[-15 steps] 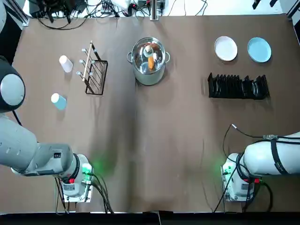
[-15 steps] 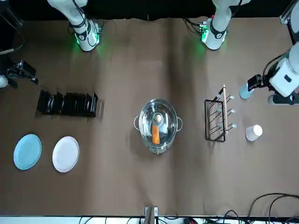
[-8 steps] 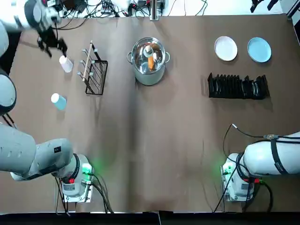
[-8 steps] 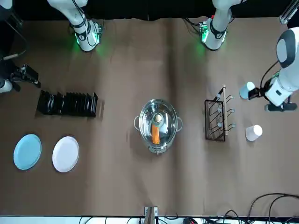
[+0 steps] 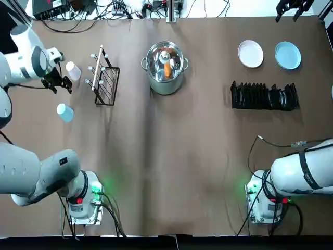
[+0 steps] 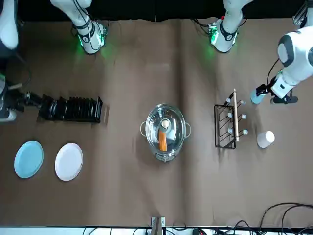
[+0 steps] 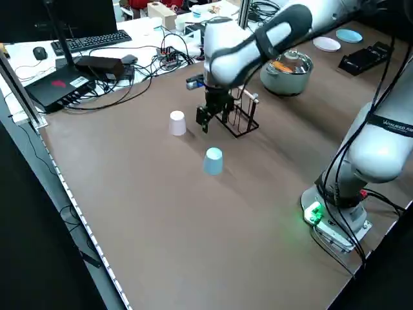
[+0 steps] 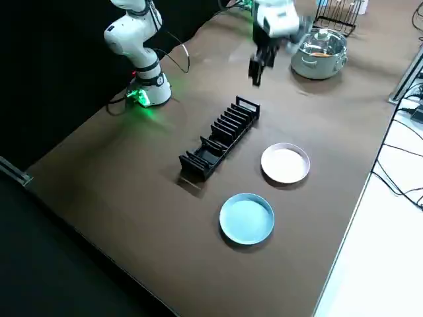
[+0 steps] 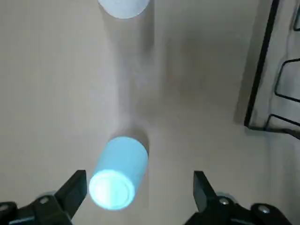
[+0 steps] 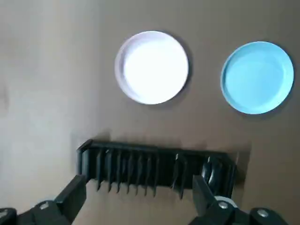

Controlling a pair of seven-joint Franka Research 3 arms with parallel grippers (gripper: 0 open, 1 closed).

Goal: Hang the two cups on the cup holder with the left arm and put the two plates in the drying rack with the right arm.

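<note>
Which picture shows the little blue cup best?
The left wrist view: the light blue cup is in plain sight, upside down on the table between the open left pincer fingers. The top, front and left side views show it small; the front view partly hides it behind the arm.

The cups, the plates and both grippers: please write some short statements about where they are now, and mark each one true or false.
1. The light blue cup already hangs on the cup holder. False: it stands on the table.
2. The left gripper is open, the light blue cup close below it. True.
3. The white plate and the light blue plate lie flat beside the drying rack. True.
4. The right gripper holds the white plate. False: it is open and empty.
5. The white cup sits inside the steel pot. False: it is beside the cup holder.
</note>
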